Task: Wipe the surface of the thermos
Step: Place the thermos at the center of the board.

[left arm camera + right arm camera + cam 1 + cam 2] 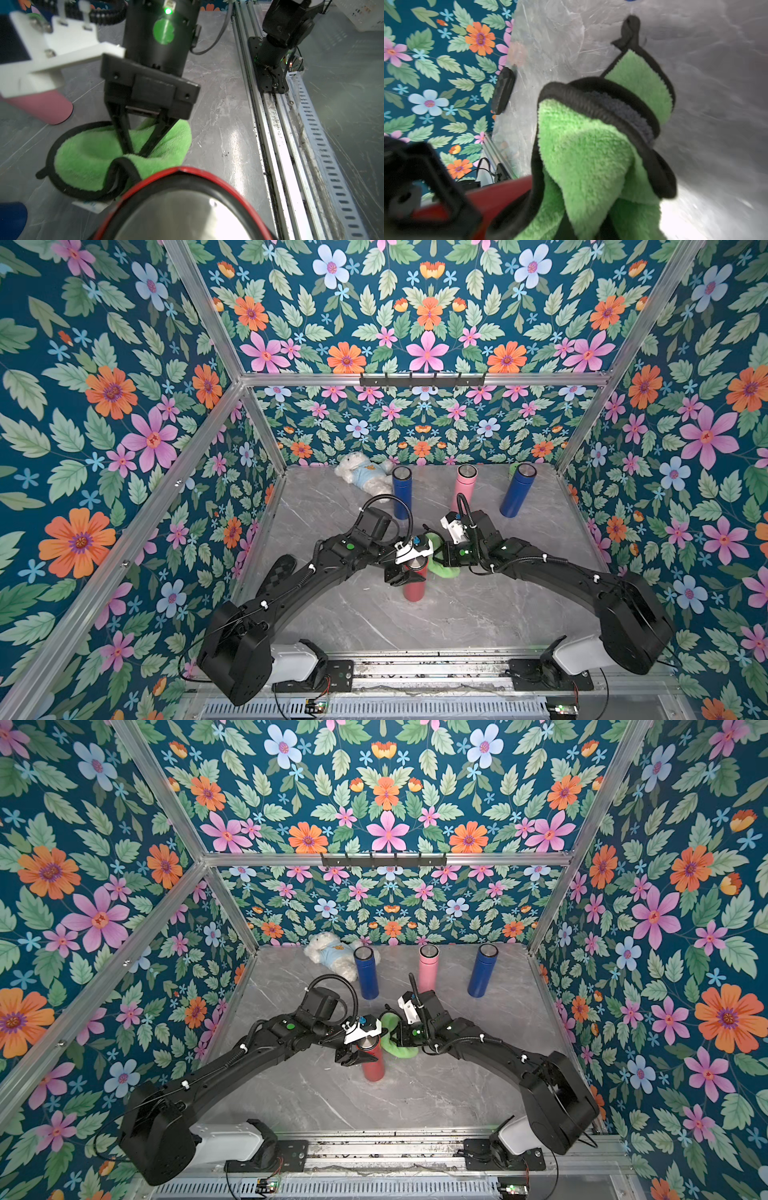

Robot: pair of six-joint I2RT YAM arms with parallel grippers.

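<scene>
A red thermos stands upright in the middle of the grey table. My left gripper is shut on its upper part, just under the steel lid. The left wrist view shows that lid, and the left jaws are hidden. My right gripper is shut on a green cloth with black trim. The cloth hangs bunched against the thermos's right side, and its lower part hangs clear of the table.
At the back stand a blue thermos, a pink one and another blue one. A white teddy bear lies back left. A black pad lies by the left wall. The arms' rail runs along the front.
</scene>
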